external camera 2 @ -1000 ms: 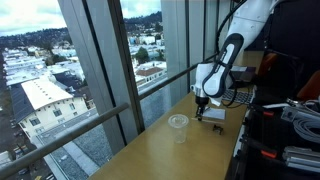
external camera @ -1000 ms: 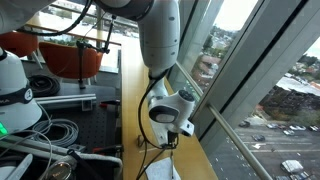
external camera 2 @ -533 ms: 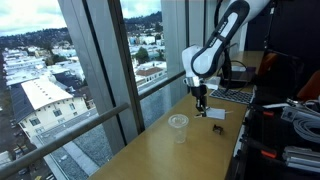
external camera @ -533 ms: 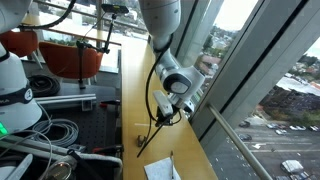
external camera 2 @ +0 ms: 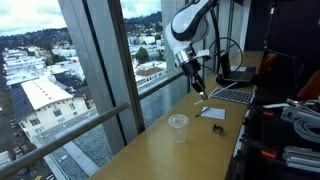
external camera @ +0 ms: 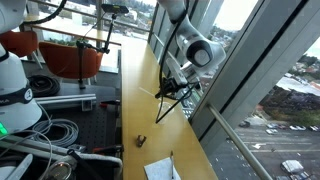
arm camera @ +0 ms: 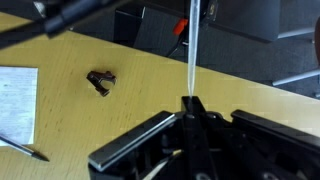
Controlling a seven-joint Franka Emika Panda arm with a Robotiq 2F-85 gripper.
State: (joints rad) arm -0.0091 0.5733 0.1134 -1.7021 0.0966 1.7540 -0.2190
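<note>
Gripper [arm camera: 190, 108] is clamped on the straw [arm camera: 191, 50] and has risen well clear of the bench [external camera 2: 160, 155] since a second ago. The straw is airborne along the window-side edge, with the cup [external camera 2: 178, 126] below it.

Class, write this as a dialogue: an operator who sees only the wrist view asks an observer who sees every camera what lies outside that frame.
Operator: My wrist view shows the gripper shut on a thin white stick, with a small dark clip on the table. Is anything else standing there?
Observer: Yes. A clear plastic cup stands upright, apart from the clip, on the side nearer the window.
Operator: How high is the gripper?
Observer: In both exterior views it hangs well above the tabletop, higher than the cup's rim.
</note>
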